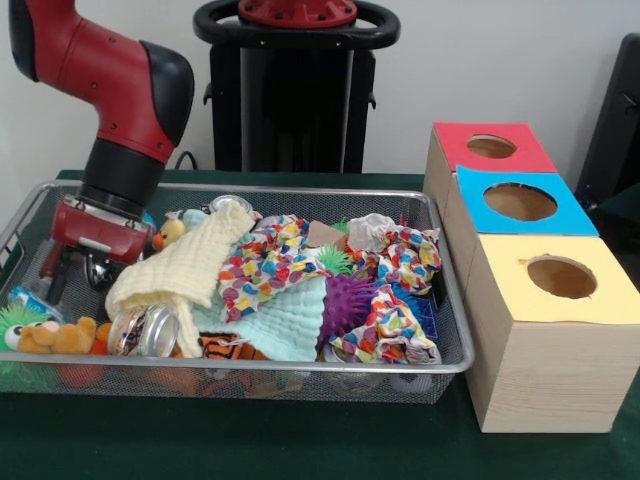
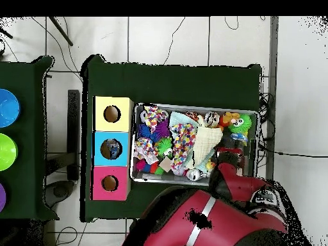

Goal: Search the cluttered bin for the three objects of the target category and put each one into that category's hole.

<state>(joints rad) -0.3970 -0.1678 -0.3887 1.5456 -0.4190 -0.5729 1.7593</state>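
A wire mesh bin (image 1: pixel 445 290) holds a jumble of things. Among them are a pale yellow cloth (image 1: pixel 185 270), a multicoloured cloth (image 1: pixel 265 265), a mint cloth (image 1: pixel 285 320), a purple spiky ball (image 1: pixel 350 305) and a green spiky ball (image 1: pixel 335 260). A silver can (image 1: pixel 145 330) lies near the front and another can (image 1: pixel 230 204) at the back. There are also an orange plush toy (image 1: pixel 55 338), a yellow duck (image 1: pixel 170 233) and a tiger plush (image 1: pixel 225 348). My gripper (image 1: pixel 80 272) is lowered into the bin's left end beside the yellow cloth. In the overhead view the gripper (image 2: pixel 229 155) sits at the bin's (image 2: pixel 195 107) right end.
Right of the bin three wooden boxes stand in a row, each with a round hole on top: red (image 1: pixel 492 147), blue (image 1: pixel 520 202), yellow (image 1: pixel 560 277). From above they are yellow (image 2: pixel 112 114), blue (image 2: pixel 111 148) and red (image 2: pixel 109 183). Coloured bowls (image 2: pixel 5 151) sit on a separate table.
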